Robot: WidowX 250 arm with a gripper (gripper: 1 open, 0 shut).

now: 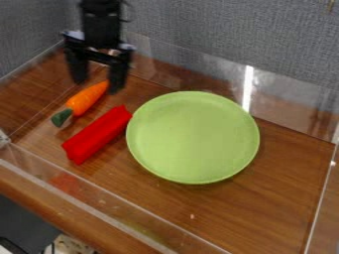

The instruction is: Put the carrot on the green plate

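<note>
Camera view: the gripper [97, 71] hangs over the carrot [83, 100] with its fingers spread wide, gripping nothing. The carrot lies on the wooden table [284, 189] beside the red block [97, 134], left of the green plate [193, 136]

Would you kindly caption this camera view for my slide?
Open hand above the carrot, beside red block and empty green plate.

Single fixed camera, raised at the front, looks down obliquely across the wooden tabletop [284, 189] toward the grey back wall [225, 30], fairly near.
</note>
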